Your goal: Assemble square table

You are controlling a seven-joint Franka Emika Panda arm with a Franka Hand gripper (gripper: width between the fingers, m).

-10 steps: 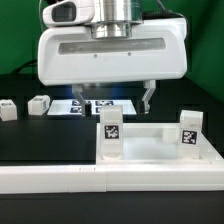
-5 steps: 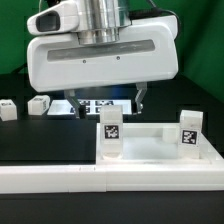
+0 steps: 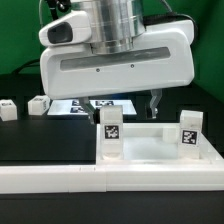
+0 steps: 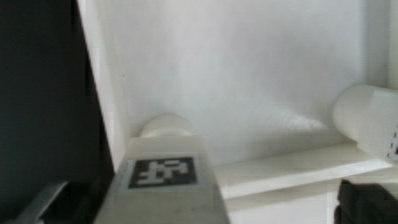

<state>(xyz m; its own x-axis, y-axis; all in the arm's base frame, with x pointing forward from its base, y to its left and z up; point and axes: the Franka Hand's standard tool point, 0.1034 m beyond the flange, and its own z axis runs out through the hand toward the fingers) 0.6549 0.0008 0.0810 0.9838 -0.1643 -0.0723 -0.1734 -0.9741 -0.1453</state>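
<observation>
Two short white legs stand upright on the square table top [image 3: 150, 148]: one leg [image 3: 110, 136] toward the exterior view's left and the other leg [image 3: 189, 132] toward the exterior view's right. Each shows a black-and-white square tag on its near face. From the middle of the exterior view the top lies toward five o'clock, just behind the long L-shaped wall [image 3: 100, 180], which crosses the foreground at six o'clock. The top is tray-like, with a raised rim and a smooth, matte plastic floor.

Behind the top, at about twelve o'clock from the first leg, the gripper [image 3: 122, 102] hangs pointing straight down. Its broad, rounded white housing fills the upper half of the exterior view. Its dark fingers [image 3: 153, 100] are spread wide and grasp nothing. In the wrist view a tagged leg [image 4: 160, 172] shows between the two dark fingertips [image 4: 368, 198], with a gap only on the right side. Pale table-top floor [image 4: 231, 90] lies beyond it, and a second, blunt-ended leg [image 4: 370, 115] stands farther off.

Farther back the marker board [image 3: 78, 105] lies flat on the black table [image 3: 40, 140]. At ten o'clock two loose legs [image 3: 40, 104] rest on that dark surface near each other, well apart from the top. They are small, blocky and tagged.
</observation>
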